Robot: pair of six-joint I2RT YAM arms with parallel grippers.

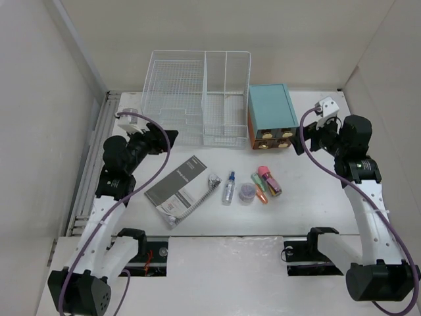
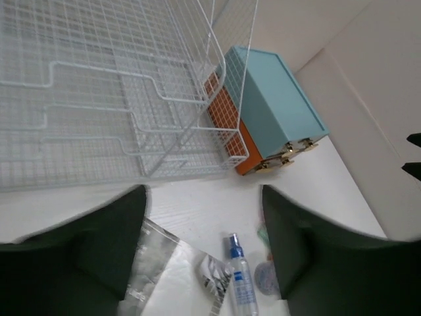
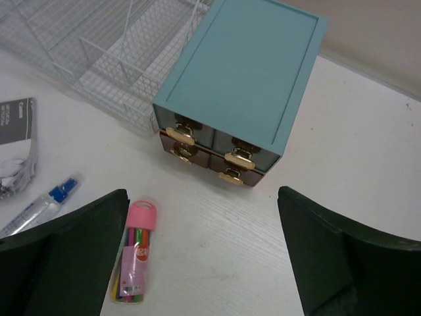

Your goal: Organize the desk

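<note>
Both grippers hover with jaws wide apart and empty: left gripper [image 2: 204, 197] near the basket [image 1: 174, 92], right gripper [image 3: 202, 197] near the teal box [image 3: 243, 72]. The desk [image 1: 316, 191] spreads beneath them, its booklet [image 1: 179, 187], spray bottle [image 1: 229, 187] and pen pack [image 3: 135, 253] loose at the middle. Sorting seems unstarted; next, I judge, one arm must descend squarely onto a small item.
</note>
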